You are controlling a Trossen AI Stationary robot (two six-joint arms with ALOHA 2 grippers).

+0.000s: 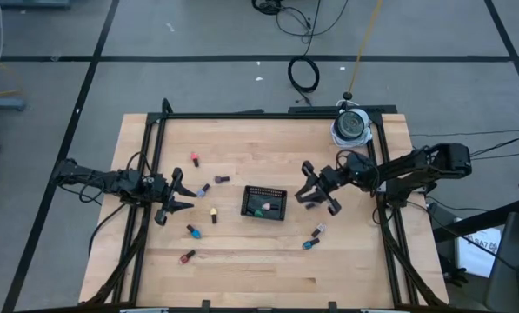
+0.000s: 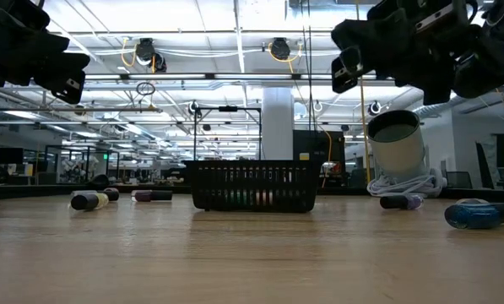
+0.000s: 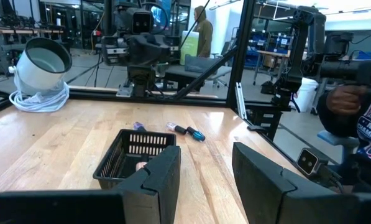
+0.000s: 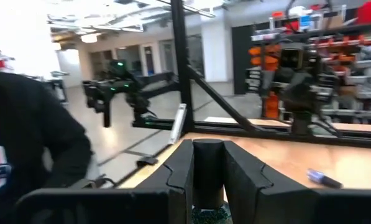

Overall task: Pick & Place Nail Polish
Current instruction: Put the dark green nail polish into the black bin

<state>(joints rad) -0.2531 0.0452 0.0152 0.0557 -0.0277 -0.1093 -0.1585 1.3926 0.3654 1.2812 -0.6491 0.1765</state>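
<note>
Several tiny nail polish bottles lie on their sides on the wooden table: red (image 1: 195, 159), purple (image 1: 203, 189), yellow (image 1: 214, 214), blue (image 1: 191, 230), red (image 1: 187, 256), teal (image 1: 310, 244). A small black mesh tray (image 1: 264, 202) stands mid-table with a teal bottle (image 1: 257, 209) inside. My left gripper (image 1: 179, 196) is open and empty left of the tray, which shows ahead of it in the left wrist view (image 3: 135, 158). My right gripper (image 1: 309, 189) is right of the tray, shut on a small bottle (image 4: 208, 171). My right gripper pinches a small bottle between its two fingers by a dark part (image 4: 208, 163), its cap as far as it shows. A teal bit (image 4: 210, 215) shows past the fingers at the picture's edge. In the low view the gripper (image 2: 403, 46) is well above the table.
A white cylinder on a coil of white cable (image 1: 352, 127) stands at the far right corner. A black frame (image 1: 268, 114) borders the table. A person (image 3: 353, 124) stands past the table's near side, with a dark sleeve (image 4: 30, 143) in the right wrist view.
</note>
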